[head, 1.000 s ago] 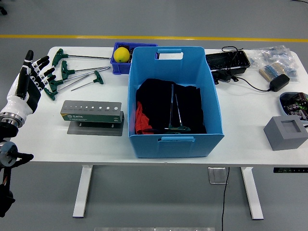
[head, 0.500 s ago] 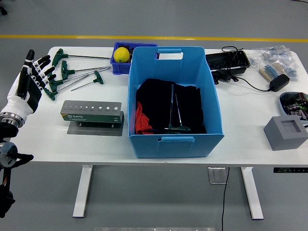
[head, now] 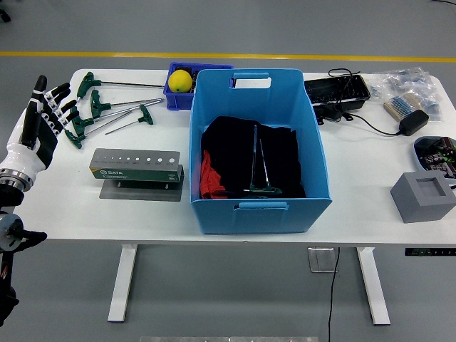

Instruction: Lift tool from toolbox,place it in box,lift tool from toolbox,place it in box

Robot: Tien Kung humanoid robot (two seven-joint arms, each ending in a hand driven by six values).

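Observation:
Several green T-handle hex keys (head: pixel 107 108) lie loose on the table's far left, beside the grey-green tool stand (head: pixel 137 167) with its row of empty holes. A large blue box (head: pixel 258 149) stands mid-table; two T-handle keys (head: pixel 260 167) lie inside it on dark cloth. My left hand (head: pixel 44 117) hovers at the table's left edge, just left of the loose keys, fingers spread and holding nothing. The right arm is out of view.
A small blue bin with a yellow ball (head: pixel 179 80) stands behind the box. To the right lie a black tray (head: pixel 337 90), cables with a power adapter (head: pixel 412 122), a plastic bag of parts (head: pixel 410 85) and a grey block (head: pixel 422 197).
My left hand has drifted slightly left and away from the loose keys. Nothing else has moved.

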